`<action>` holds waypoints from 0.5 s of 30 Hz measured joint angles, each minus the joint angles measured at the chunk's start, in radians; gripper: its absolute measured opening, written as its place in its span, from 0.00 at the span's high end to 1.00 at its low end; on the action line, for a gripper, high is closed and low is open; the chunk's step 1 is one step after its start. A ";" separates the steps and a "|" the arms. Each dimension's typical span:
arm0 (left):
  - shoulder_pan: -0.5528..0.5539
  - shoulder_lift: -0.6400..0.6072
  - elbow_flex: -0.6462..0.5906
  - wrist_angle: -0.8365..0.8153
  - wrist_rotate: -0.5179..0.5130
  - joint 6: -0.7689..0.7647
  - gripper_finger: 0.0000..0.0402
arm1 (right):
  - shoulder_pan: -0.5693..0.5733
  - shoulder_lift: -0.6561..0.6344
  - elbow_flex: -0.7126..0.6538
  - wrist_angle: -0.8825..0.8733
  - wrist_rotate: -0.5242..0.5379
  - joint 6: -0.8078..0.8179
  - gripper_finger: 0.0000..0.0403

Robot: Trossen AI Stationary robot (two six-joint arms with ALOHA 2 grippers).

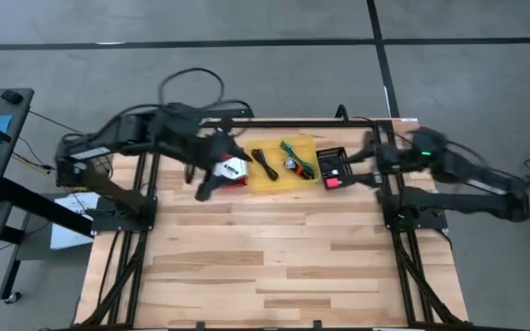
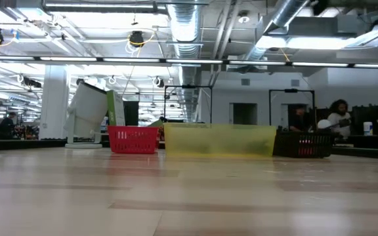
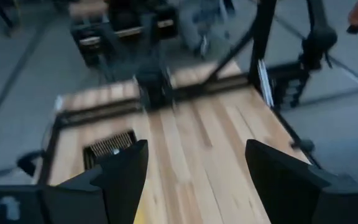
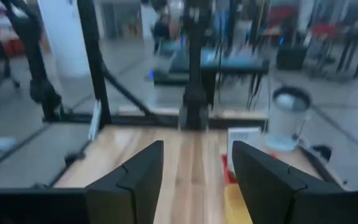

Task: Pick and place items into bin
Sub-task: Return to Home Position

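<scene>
Three bins stand in a row along the far edge of the wooden table (image 1: 274, 267): a red bin (image 1: 238, 180) on the left, a yellow bin (image 1: 274, 183) in the middle and a black bin (image 1: 331, 154) on the right, each close beside its neighbour. Contents, red bin: one white packet (image 1: 235, 166); the print on it cannot be made out. Contents, yellow bin: one thin black cord (image 1: 264, 165) towards the left, one green stick-like piece (image 1: 298, 157) lying aslant towards the right, and one small silvery piece (image 1: 291, 165) just beside the green one. Contents, black bin: one red-pink piece (image 1: 333, 182) at the near end; anything else in it is too dark to tell. A white container stands on the bare boards left of the red bin. The left arm (image 1: 122, 136) reaches in from the far left corner, its head above the table just left of the red bin. The left gripper (image 3: 196, 146) is partly open with nothing between its fingers. The right arm (image 1: 472, 179) reaches in from the right side, its head just right of the black bin. The right gripper (image 4: 197, 146) is likewise partly open and carries nothing. From table height the three bins show side by side, and a person (image 2: 338, 115) sits in the room far behind them on the right.
</scene>
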 joint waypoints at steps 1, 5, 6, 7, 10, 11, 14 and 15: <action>0.021 -0.037 -0.064 0.062 0.014 0.004 0.35 | -0.005 -0.061 0.000 -0.025 0.001 0.010 0.54; 0.121 -0.161 -0.339 0.295 0.034 -0.019 0.35 | -0.027 -0.284 0.002 -0.111 0.003 0.057 0.54; 0.153 -0.183 -0.406 0.358 0.067 -0.026 0.35 | -0.033 -0.326 0.002 -0.138 0.006 0.069 0.54; 0.188 -0.202 -0.472 0.421 0.118 -0.030 0.35 | -0.038 -0.366 0.000 -0.171 0.007 0.074 0.54; 0.311 -0.232 -0.655 0.654 0.337 -0.073 0.35 | -0.046 -0.459 -0.004 -0.230 0.008 0.082 0.55; 0.351 -0.233 -0.712 0.730 0.403 -0.096 0.35 | -0.047 -0.479 -0.014 -0.231 0.015 0.085 0.54; 0.459 -0.233 -0.866 0.898 0.517 -0.172 0.35 | -0.046 -0.508 -0.066 -0.236 0.037 0.092 0.54; 0.486 -0.233 -0.912 0.938 0.530 -0.187 0.35 | -0.045 -0.508 -0.086 -0.221 0.037 0.092 0.54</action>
